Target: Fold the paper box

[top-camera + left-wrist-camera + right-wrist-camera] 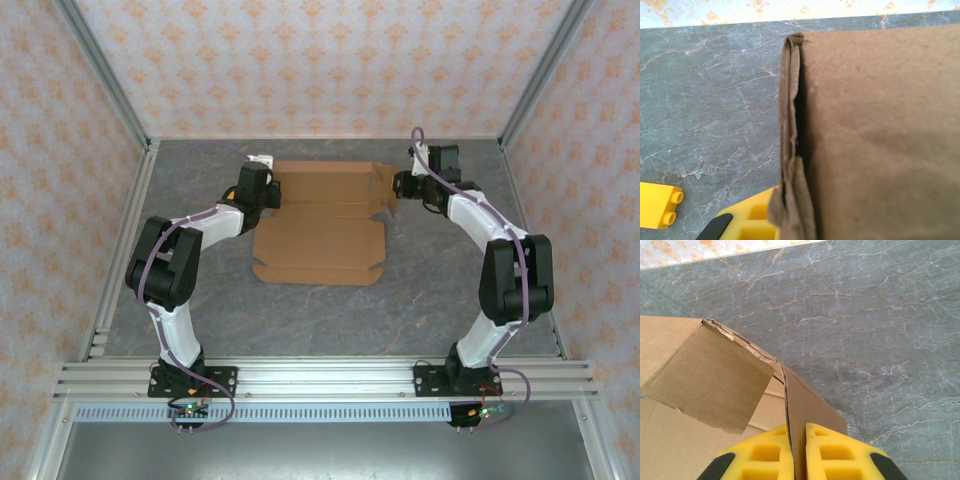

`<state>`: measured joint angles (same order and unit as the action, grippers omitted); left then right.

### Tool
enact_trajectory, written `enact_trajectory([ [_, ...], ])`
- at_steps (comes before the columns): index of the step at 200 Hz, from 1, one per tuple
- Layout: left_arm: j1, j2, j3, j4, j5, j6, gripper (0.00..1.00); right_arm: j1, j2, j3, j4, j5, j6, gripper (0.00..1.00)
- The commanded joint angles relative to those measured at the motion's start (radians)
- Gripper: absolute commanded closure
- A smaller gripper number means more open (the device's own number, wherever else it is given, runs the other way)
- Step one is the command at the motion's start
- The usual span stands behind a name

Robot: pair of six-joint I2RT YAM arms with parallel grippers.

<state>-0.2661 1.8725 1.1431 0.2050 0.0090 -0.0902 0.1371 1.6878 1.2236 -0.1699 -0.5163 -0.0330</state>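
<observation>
The paper box (pixel 320 235) is a partly folded brown die-cut cardboard sheet, its rear wall raised, lying at the middle rear of the table. My left gripper (pixel 262 195) is at its left edge. In the left wrist view, layered folded cardboard (pixel 790 150) stands upright at the jaws. One yellow finger (pixel 752 220) shows left of it and the other is hidden behind the sheet. The gripper is shut on that edge. My right gripper (pixel 400 185) is at the sheet's right rear corner. Its two yellow fingers (pixel 765 455) are shut on an upright side flap (pixel 810 405), next to a raised flap (pixel 710 375).
A small yellow toy brick (pixel 657 204) lies on the grey marble-patterned tabletop (pixel 715 100), left of my left gripper. Aluminium frame posts (pixel 120 250) and patterned walls enclose the table. A rail (pixel 320 375) runs along the near edge.
</observation>
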Motion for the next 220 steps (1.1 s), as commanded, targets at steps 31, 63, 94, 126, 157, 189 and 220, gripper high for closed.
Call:
enact_trajectory([
  [31,-0.002,-0.024,0.001,-0.003,-0.049,-0.042,1.0,0.042,-0.07,-0.06,0.053,0.073,0.066,0.91],
  [63,-0.006,-0.027,0.0,-0.001,-0.053,-0.041,1.0,0.057,-0.068,-0.084,0.088,0.042,0.132,0.9],
  [94,-0.007,-0.032,-0.002,-0.003,-0.056,-0.038,1.0,0.068,-0.079,-0.105,0.129,0.047,0.198,0.9],
  [126,-0.009,-0.037,-0.003,-0.005,-0.055,-0.039,1.0,0.09,-0.076,-0.108,0.146,0.059,0.243,0.9],
  [157,-0.011,-0.037,-0.003,-0.006,-0.055,-0.036,1.0,0.127,-0.064,-0.087,0.139,0.085,0.266,0.9],
  [189,-0.013,-0.035,0.0,-0.007,-0.055,-0.034,1.0,0.18,-0.046,-0.059,0.11,0.126,0.289,0.9],
  [220,-0.013,-0.033,0.0,-0.01,-0.058,-0.031,1.0,0.204,-0.009,0.047,-0.033,0.219,0.255,0.89],
])
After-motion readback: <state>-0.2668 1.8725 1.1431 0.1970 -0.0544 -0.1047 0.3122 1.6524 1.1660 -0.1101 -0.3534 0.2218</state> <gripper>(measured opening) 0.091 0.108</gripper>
